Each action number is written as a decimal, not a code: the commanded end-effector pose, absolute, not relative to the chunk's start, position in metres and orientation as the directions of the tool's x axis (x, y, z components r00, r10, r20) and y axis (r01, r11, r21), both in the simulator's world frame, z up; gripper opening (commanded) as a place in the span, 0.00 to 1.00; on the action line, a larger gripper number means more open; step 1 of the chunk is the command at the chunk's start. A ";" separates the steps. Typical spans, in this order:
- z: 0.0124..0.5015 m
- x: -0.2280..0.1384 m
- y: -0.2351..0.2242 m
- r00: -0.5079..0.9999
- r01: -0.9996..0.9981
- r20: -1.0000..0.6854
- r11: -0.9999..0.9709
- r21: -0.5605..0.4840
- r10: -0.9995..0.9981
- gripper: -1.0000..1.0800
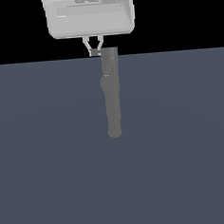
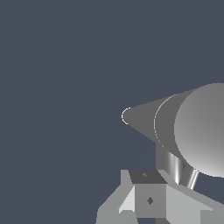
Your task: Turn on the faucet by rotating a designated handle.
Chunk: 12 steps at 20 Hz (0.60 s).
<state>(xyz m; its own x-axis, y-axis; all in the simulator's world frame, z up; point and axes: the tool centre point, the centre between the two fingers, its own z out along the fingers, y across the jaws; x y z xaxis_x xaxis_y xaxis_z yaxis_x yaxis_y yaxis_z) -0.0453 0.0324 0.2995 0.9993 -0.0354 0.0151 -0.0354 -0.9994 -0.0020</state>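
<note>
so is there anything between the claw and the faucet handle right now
Nothing visible stands in the way. In the exterior view the claw sits right at the top end of the faucet, its two thin fingers reaching down beside the cap where the handle juts out. Whether the fingers already touch the handle is too small to tell.

faucet (image 1: 112, 99) – matte grey, gripper (image 1: 94, 52) – smooth white

- Legible text, labels, brands, numbers, signs: none in either view.
- Faucet (image 1: 112, 92): plain matte grey, unmarked.
- Hand (image 1: 95, 52): white casing, no lettering or logo.
- Counter (image 1: 51, 161): uniform blue-grey surface, bears no marks.
</note>
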 end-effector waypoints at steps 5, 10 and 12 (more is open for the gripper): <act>0.300 -0.064 0.001 0.999 -0.043 0.003 -0.999 0.000 -0.043 0.00; 0.300 -0.060 0.006 1.000 -0.014 0.009 -1.000 -0.002 -0.014 0.00; 0.300 -0.057 -0.007 1.000 -0.020 0.007 -1.000 -0.001 -0.020 0.00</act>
<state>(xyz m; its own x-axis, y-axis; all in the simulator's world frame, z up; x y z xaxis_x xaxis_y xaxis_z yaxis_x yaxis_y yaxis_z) -0.0613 0.0113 0.2993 1.0000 0.0014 0.0036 0.0014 -1.0000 -0.0031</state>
